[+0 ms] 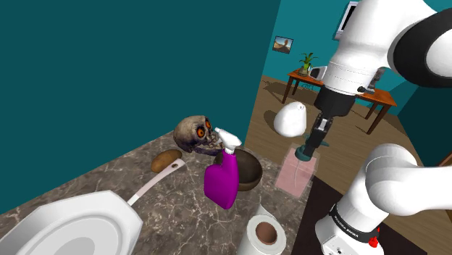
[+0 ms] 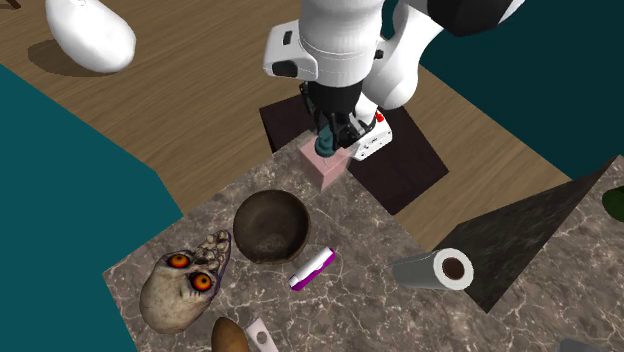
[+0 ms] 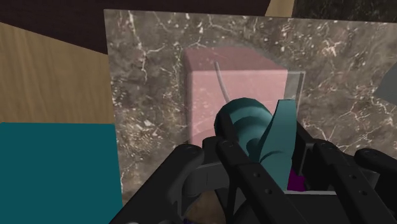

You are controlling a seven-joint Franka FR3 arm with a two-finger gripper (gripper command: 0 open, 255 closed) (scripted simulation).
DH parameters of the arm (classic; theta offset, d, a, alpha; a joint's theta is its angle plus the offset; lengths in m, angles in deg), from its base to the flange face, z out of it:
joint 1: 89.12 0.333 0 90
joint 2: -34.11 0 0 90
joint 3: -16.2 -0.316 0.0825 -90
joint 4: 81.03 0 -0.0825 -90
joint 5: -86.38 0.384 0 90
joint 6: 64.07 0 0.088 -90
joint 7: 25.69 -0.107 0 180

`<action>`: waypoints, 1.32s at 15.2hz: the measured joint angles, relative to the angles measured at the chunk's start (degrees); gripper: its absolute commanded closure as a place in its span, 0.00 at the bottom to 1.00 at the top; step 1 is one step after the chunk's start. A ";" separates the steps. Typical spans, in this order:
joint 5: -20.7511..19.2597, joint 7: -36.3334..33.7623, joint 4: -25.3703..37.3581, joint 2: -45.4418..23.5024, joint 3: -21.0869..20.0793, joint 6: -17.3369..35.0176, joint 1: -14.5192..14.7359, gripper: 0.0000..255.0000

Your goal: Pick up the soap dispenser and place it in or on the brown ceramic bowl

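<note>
Black gripper point(image 3: 270, 153) clasps pink translucent soap dispenser point(image 3: 235, 79) by its teal pump point(image 3: 248, 124), lower centre; we fear slipping before brown round bowl point(image 2: 270, 226).

The robot's glossy white arm of rounded tubular links point(image 1: 395, 185) has broad dark grey bands at its joints. At the lower right of the shoulder view, a black ring point(image 1: 346, 220) carries pale lettering beside a small red mark point(image 1: 374, 240). The matte black two-finger gripper point(image 1: 314, 147) has blocky, angular fingers point(image 3: 247, 173).
</note>
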 measured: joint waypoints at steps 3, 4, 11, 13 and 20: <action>-0.61 -0.23 2.81 -0.81 0.60 -1.98 -0.31 1.00; -0.81 -0.23 3.62 -1.21 0.77 -2.37 -0.45 1.00; -1.98 -0.62 9.77 -3.37 1.95 -6.37 -1.07 1.00; -2.16 -0.80 12.07 -5.11 1.91 -6.86 -1.44 1.00; -3.57 -1.12 24.78 -20.78 -0.09 -3.61 -4.94 1.00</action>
